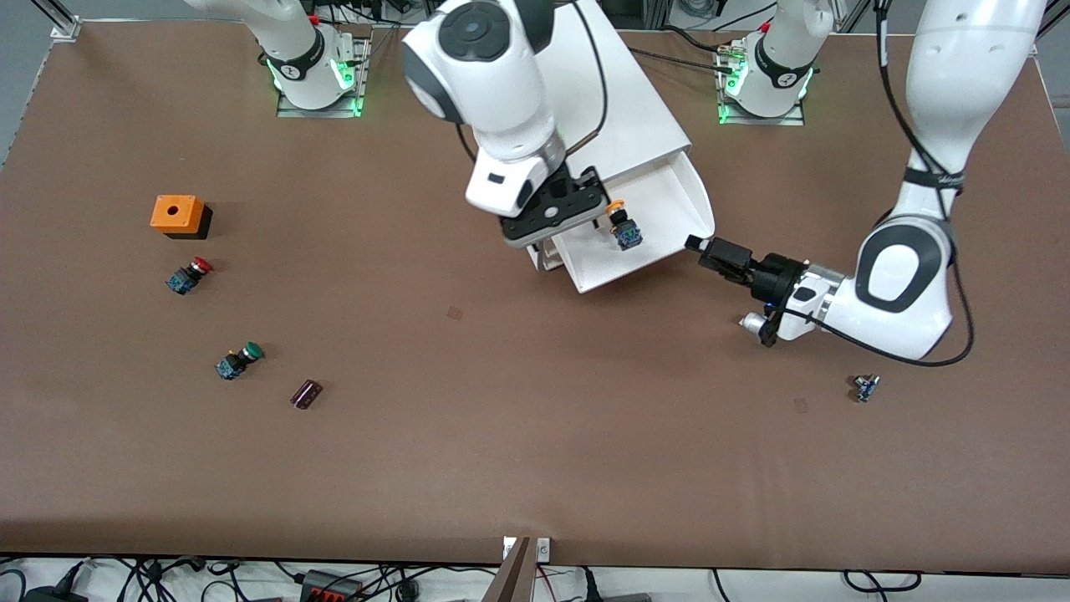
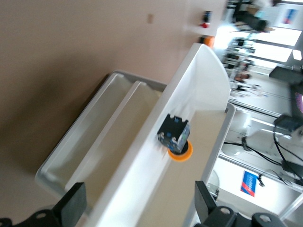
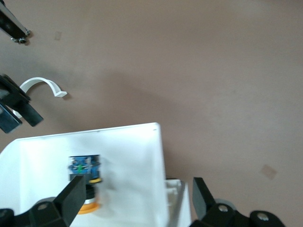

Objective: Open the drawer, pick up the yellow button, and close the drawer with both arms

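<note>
The front view looks down from high across the table (image 1: 518,451), facing both bases, and takes in the whole tabletop. The left wrist view sits low and close beside the drawer (image 2: 199,94), looking along its wall. The right wrist view looks almost straight down into that drawer (image 3: 132,156) from just above. All three share the drawer and the button (image 1: 624,227) (orange cap) inside it.
</note>
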Controlling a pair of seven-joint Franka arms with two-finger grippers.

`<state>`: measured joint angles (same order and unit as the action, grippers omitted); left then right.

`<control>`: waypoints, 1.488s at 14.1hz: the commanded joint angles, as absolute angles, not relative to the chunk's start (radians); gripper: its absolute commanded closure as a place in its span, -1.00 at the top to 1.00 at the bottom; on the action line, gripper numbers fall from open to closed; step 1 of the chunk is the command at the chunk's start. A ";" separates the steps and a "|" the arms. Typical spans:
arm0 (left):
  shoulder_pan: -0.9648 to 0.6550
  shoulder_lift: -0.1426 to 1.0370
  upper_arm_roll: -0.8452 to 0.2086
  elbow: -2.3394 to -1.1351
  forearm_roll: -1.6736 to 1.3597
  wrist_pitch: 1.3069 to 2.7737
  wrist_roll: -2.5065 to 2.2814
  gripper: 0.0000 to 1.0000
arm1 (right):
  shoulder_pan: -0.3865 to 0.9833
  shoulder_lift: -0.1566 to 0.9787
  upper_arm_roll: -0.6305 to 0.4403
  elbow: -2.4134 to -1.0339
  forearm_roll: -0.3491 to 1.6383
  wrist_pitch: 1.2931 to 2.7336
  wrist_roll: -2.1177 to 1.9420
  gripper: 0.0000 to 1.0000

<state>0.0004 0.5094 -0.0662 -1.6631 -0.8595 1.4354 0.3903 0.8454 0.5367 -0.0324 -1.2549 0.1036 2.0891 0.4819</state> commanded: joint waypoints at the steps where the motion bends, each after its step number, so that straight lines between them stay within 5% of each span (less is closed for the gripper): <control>1: -0.003 0.466 -0.066 -1.551 -0.664 1.378 0.165 1.00 | 0.896 0.610 -0.051 -1.155 0.078 2.085 0.554 1.00; 10: -0.058 0.452 -0.084 -1.278 -0.106 1.325 -0.083 1.00 | 0.976 0.762 -0.051 -1.049 -0.002 2.105 0.643 1.00; 13: -0.051 0.503 -0.071 -1.181 -0.104 1.373 -0.078 1.00 | 0.985 0.782 -0.051 -1.049 -0.034 2.138 0.641 0.81; 18: -0.049 0.499 -0.074 -1.189 -0.083 1.381 -0.124 1.00 | 1.002 0.796 -0.051 -1.051 -0.037 2.148 0.646 0.74; 21: -0.052 0.499 -0.077 -1.189 -0.083 1.379 -0.147 1.00 | 1.003 0.798 -0.051 -1.051 -0.037 2.143 0.646 0.26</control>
